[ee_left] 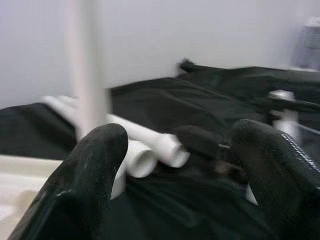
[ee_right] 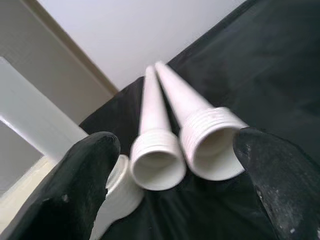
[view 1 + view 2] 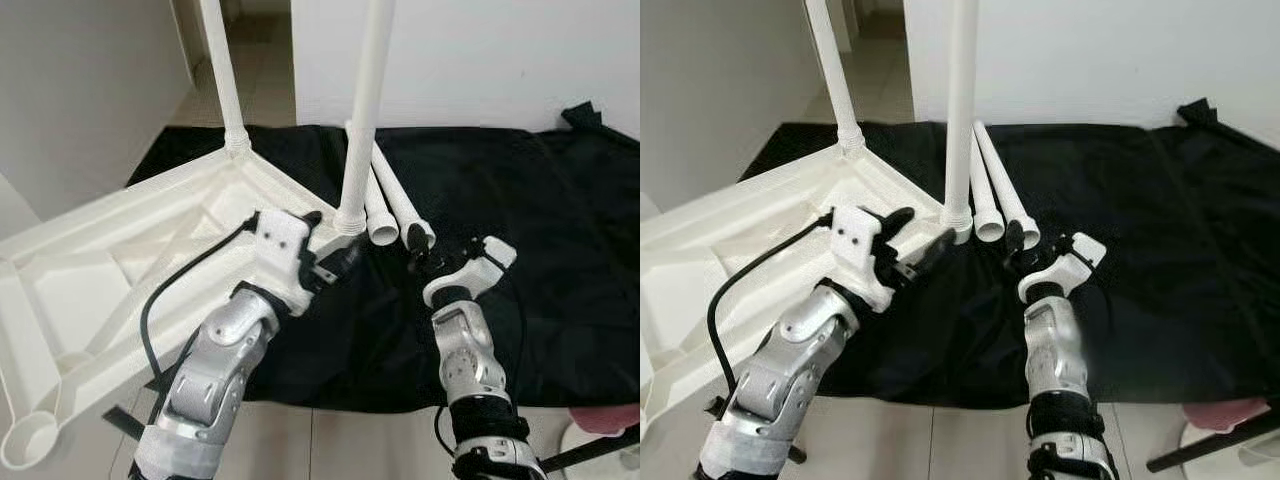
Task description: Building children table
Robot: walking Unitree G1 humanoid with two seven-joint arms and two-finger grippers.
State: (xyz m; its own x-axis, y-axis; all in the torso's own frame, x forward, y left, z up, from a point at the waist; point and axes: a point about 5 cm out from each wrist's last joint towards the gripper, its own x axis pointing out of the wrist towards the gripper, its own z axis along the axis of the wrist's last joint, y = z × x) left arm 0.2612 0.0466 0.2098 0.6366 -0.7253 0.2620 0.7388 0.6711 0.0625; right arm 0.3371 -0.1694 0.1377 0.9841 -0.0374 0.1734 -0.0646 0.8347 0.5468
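White tabletop (image 3: pixel 90 270): upside down at 9 o'clock, half on the black cloth (image 3: pixel 560 260); two legs (image 3: pixel 365 110) stand screwed in.
Loose legs (image 2: pixel 185 130): two lying side by side on the cloth at 12 o'clock, threaded ends toward me.
Left gripper (image 3: pixel 335 262): fingers apart, empty, beside the near upright leg.
Right gripper (image 3: pixel 425 248): fingers wide, straddling the loose legs' ends.
Writing: none legible.
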